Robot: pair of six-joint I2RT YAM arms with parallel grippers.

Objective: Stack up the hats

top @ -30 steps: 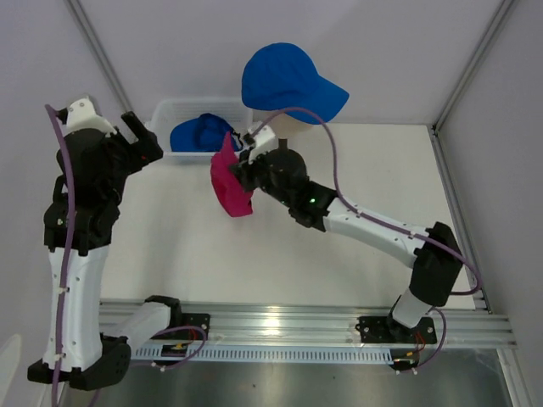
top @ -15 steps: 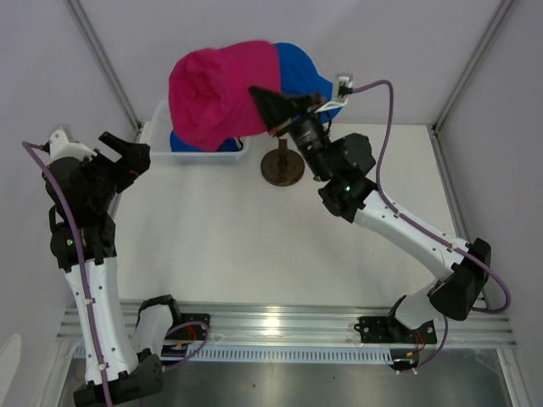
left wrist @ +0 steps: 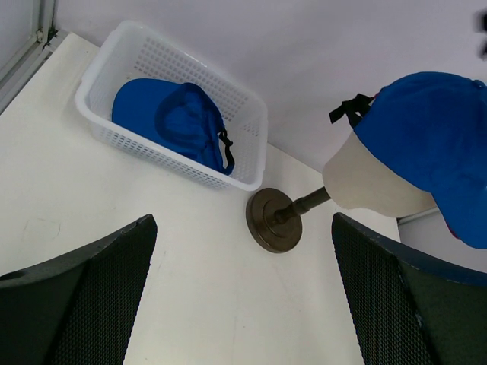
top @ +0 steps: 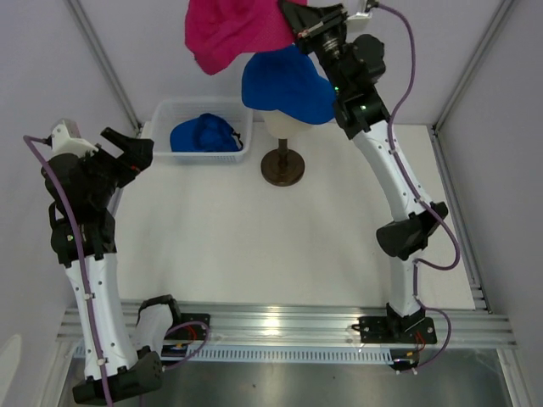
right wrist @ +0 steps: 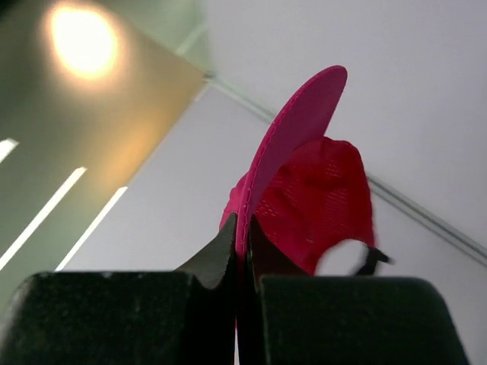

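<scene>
pink hat (top: pixel 229 34) up higher, over blue hat (top: pixel 284 85) | r fingers (right wrist: pixel 237 237) pinch brim | l fingers (top: pixel 127 145) wide

— Where are the hats now?
— I see the pink cap (top: pixel 233 34) held aloft, its brim pinched in the right gripper (right wrist: pixel 242 228), above one blue cap (top: pixel 284 89) seated on the mannequin head (top: pixel 284 129). The other blue cap (top: pixel 204 134) lies crumpled in the basket (top: pixel 161 110).

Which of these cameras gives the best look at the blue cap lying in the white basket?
The left wrist view: the blue cap lies large and clear in the basket, strap visible. The top view shows it too, but smaller. The right wrist view misses it, showing only the pink cap.
</scene>
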